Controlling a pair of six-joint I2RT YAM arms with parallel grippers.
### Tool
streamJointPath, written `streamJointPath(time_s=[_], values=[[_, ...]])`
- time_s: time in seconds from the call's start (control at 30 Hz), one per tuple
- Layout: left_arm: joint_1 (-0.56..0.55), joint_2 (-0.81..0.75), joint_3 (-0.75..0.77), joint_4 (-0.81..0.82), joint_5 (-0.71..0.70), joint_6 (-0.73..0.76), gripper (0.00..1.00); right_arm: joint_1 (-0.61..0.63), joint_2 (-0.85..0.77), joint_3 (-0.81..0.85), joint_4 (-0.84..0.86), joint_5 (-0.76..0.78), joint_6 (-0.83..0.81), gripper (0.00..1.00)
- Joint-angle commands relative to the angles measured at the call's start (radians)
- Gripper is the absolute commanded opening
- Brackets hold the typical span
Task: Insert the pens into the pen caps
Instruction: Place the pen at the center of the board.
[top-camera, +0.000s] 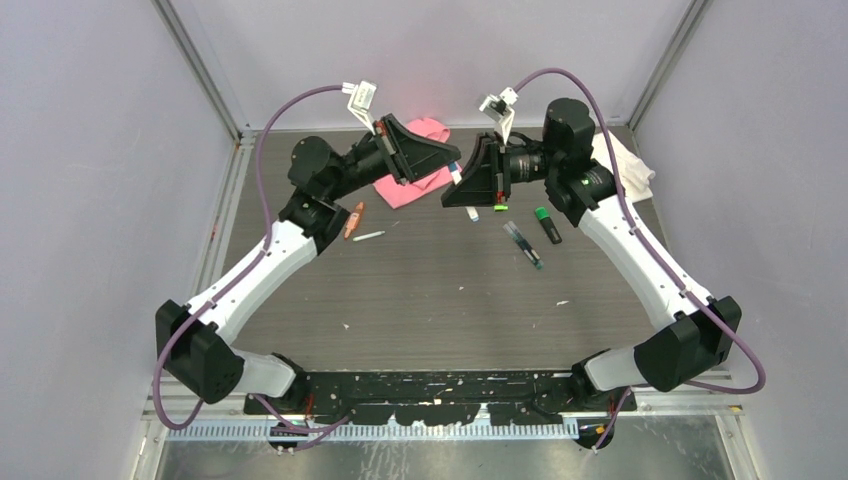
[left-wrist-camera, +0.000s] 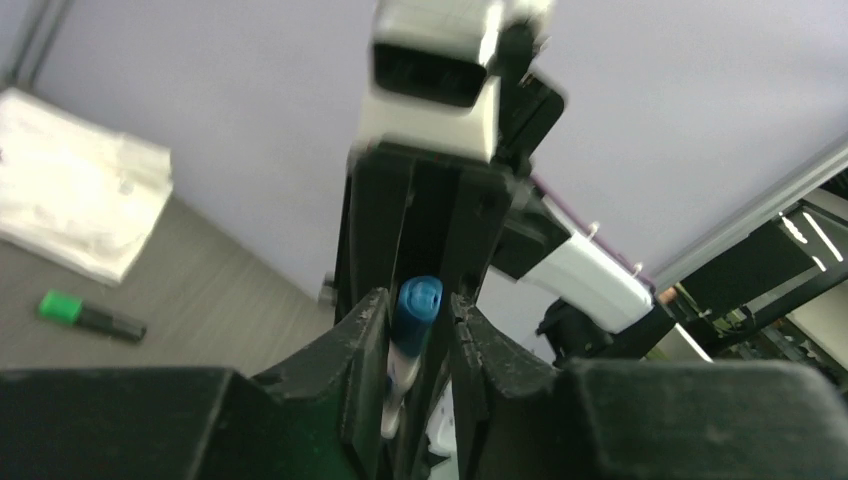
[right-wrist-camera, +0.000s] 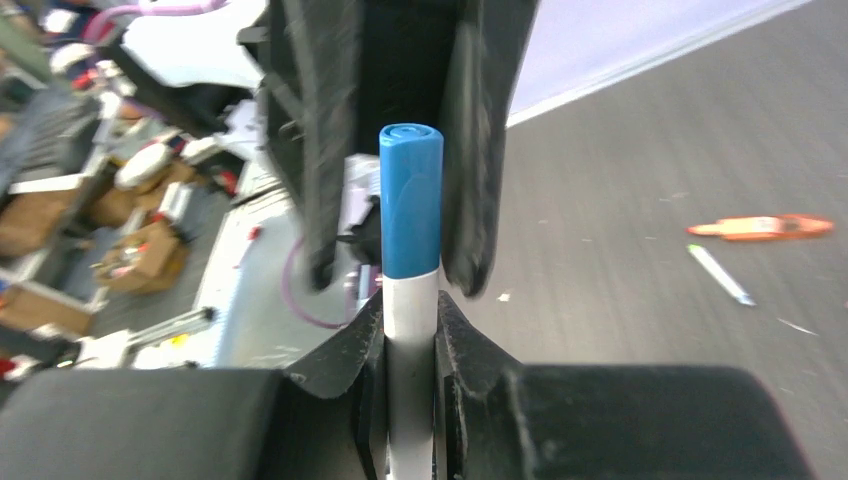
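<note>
Held pen: a white pen (right-wrist-camera: 410, 350) with a blue cap (right-wrist-camera: 410, 200) seated on its tip, up off the table (top-camera: 430, 300) at far centre, between the two arms.
Long axis: runs mostly far to near, across the right arm's fingers; the capped end points to the far side, at the left arm.
Look: plain white round barrel; solid mid-blue cap with a rounded end, shorter than the bare barrel in view.
Right gripper (right-wrist-camera: 410, 330): clamped on the white barrel just behind the cap, a finger pressed to each side.
Left gripper (left-wrist-camera: 415, 330): jaws apart, one on each side of the blue cap, with a gap showing beside it.
Orange pen (top-camera: 353, 220): flat on the table at far left, lying roughly near to far.
Slim white pen (top-camera: 368, 236): just beside the orange one, lying nearly left to right.
Dark green pen (top-camera: 522, 243): right of centre, slanted from far-left to near-right.
Black highlighter (top-camera: 546, 224): just right of the green pen, its green cap at the far end.
Pink cloth (top-camera: 415, 185): far centre, under the left arm's wrist.
White cloth (top-camera: 625, 160): far right, behind the right arm.
</note>
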Motion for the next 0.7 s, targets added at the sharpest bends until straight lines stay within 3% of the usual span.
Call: streamJointPath(time_s=[0.0,0.13,0.23,0.37,0.43,0.53,0.67], values=[[0.008,-0.08,-0.061,-0.097,-0.011,-0.028,0.46,-0.014,-0.082,-0.025,-0.12,0.177,-0.264,0.01],[0.034,-0.168,-0.113,-0.039,-0.137,0.006,0.68,-0.015,-0.124,-0.109,-0.274,0.2,-0.437,0.01],[0.048,-0.245,-0.185,-0.031,-0.22,0.079,0.77,-0.021,-0.158,-0.188,-0.317,0.232,-0.499,0.01],[0.052,-0.346,-0.289,-0.115,-0.318,0.228,0.79,-0.048,-0.175,-0.3,-0.294,0.372,-0.5,0.01],[0.052,-0.393,-0.342,-0.194,-0.376,0.272,0.79,-0.068,-0.163,-0.349,-0.281,0.487,-0.497,0.12],[0.054,-0.442,-0.427,-0.24,-0.437,0.286,0.79,-0.112,-0.113,-0.386,-0.304,0.58,-0.537,0.18],[0.054,-0.489,-0.532,-0.257,-0.507,0.279,0.79,-0.134,-0.032,-0.436,-0.264,0.818,-0.566,0.2]])
